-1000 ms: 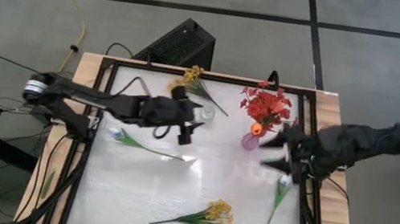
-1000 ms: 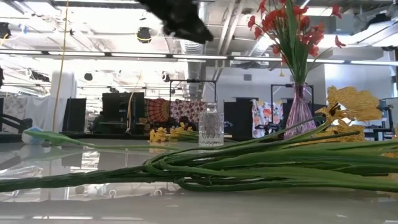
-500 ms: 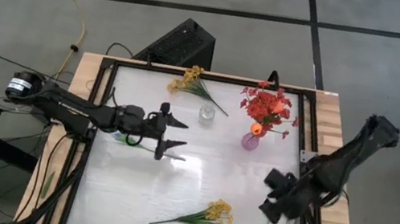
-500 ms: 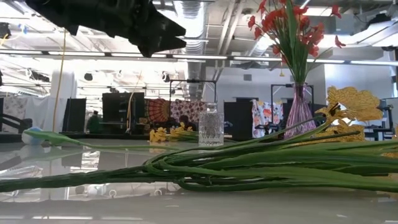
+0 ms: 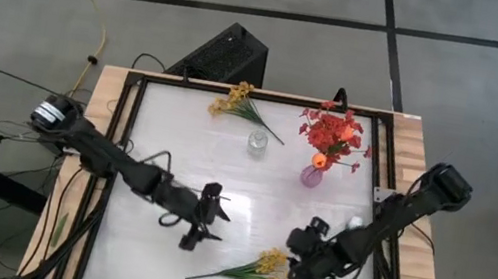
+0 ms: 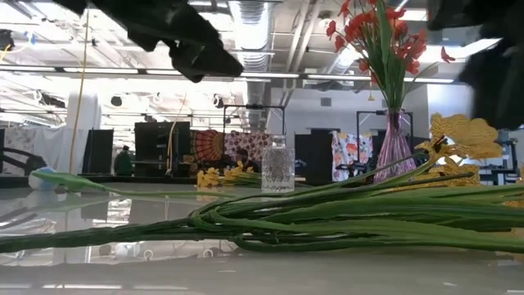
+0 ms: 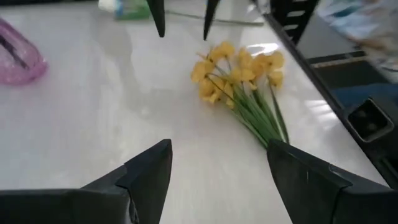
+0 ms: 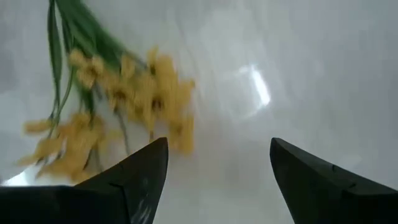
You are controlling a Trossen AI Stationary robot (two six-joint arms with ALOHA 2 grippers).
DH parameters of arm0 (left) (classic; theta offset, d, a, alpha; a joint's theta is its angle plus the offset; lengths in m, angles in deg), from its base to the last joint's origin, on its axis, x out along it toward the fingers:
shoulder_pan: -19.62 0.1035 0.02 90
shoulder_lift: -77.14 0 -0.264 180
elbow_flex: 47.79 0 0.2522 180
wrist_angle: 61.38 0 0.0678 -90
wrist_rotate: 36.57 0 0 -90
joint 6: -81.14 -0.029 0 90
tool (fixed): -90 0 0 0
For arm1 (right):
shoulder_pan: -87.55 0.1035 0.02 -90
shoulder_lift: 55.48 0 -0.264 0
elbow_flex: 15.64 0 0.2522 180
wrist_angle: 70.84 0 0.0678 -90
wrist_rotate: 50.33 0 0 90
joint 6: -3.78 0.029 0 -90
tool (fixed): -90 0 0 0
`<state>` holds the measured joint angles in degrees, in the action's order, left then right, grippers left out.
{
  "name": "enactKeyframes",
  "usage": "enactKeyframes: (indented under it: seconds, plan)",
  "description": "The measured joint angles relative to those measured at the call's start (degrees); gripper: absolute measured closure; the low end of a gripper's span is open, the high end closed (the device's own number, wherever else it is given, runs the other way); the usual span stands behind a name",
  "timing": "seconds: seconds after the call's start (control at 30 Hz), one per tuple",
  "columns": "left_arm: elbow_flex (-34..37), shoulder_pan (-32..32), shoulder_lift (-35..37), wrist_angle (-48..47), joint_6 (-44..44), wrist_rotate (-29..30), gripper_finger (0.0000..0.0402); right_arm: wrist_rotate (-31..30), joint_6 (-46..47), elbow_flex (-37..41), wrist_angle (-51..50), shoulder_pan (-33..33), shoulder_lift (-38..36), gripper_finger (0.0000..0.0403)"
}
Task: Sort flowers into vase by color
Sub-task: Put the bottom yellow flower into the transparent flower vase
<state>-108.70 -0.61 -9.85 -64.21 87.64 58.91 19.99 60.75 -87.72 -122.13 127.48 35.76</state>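
Note:
A yellow flower spray (image 5: 259, 271) lies flat on the white table near its front edge, blossoms toward the right (image 7: 239, 68) (image 8: 118, 93). My left gripper (image 5: 205, 221) hovers open just to its left. My right gripper (image 5: 298, 259) hovers open over its blossom end, pointing steeply down. A second yellow spray (image 5: 237, 100) lies at the far edge. A clear glass vase (image 5: 257, 142) stands empty-looking. A pink vase (image 5: 311, 176) holds red sprays (image 5: 332, 131) and an orange tulip (image 5: 319, 161). A white tulip (image 5: 353, 224) lies at the right.
A black frame (image 5: 117, 138) runs round the table top. A black box (image 5: 226, 53) stands on the floor behind the far edge. In the low view another tulip (image 6: 45, 177) lies at the left. Bare table lies between the two vases and the near spray.
My left gripper has swung from the far middle toward the near edge and down, ending beside the near yellow spray. My right gripper has dropped from beside the pink vase toward the near edge and left, tipping downward over the spray's blossoms. No flower has moved.

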Motion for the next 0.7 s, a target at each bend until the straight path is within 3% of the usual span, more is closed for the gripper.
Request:
enactKeyframes:
  seconds: [0.07,0.23,0.37,0.5,0.7]
  plan:
    - [-2.29,-2.18,-1.96,-2.19,1.88,2.58,0.015,-2.9,-3.18,0.0,2.65,0.1,1.77,0.0097]
    - [-5.17,-5.38,-6.98,-2.87,9.41,2.74,0.015,-13.85,-11.51,0.0,6.78,1.66,4.6,0.0097]
    - [-7.08,-6.29,-9.49,-2.33,10.62,5.9,0.015,-20.15,-14.17,0.0,6.63,1.99,4.4,0.0097]
    - [-8.01,-6.44,-11.84,-2.67,11.06,8.73,0.015,-21.53,-17.26,0.04,7.02,1.95,3.33,0.0097]
    - [-11.12,-6.67,-15.69,-0.75,14.41,6.13,0.015,-21.51,-17.0,0.04,8.01,2.8,3.26,0.0097]
